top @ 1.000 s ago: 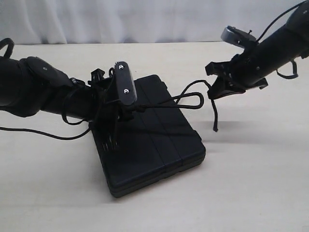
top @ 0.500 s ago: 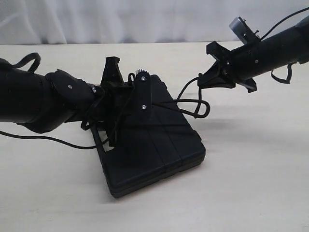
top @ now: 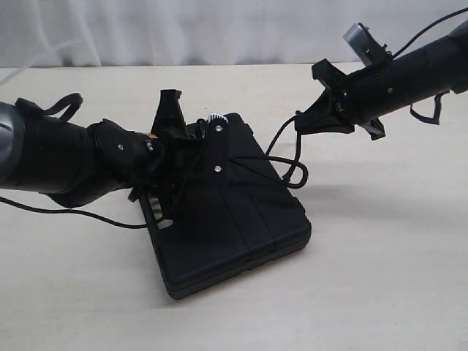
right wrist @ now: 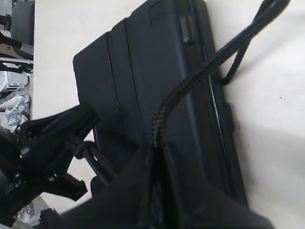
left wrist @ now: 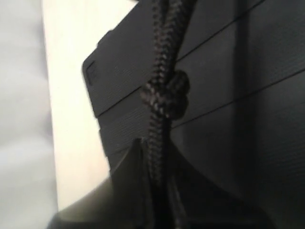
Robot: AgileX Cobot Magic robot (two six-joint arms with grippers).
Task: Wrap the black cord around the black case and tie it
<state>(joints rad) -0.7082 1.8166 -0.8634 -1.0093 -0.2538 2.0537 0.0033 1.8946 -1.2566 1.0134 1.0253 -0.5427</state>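
Observation:
The black case [top: 234, 219] lies flat on the pale table, ribbed lid up, also filling the left wrist view [left wrist: 238, 95] and the right wrist view [right wrist: 157, 71]. The black cord [top: 289, 157] runs across the case's far end and loops off its right side. My left gripper [left wrist: 159, 148] is shut on the black cord just below its knot [left wrist: 166, 95], low over the case's far left part [top: 179, 157]. My right gripper [right wrist: 156, 149] is shut on another stretch of the cord [right wrist: 190, 81], raised above the table right of the case [top: 300, 123].
A thin arm cable [top: 73, 212] trails over the table left of the case. The left arm's camera bracket [top: 217, 142] stands over the case's far end. A white curtain [top: 183, 29] closes the back. Clutter [right wrist: 14, 105] shows beyond the table's edge in the right wrist view.
My right gripper has risen and swung toward the case, and the cord's loop has tightened and dropped beside the case. My left wrist has rotated over the case, still gripping the cord.

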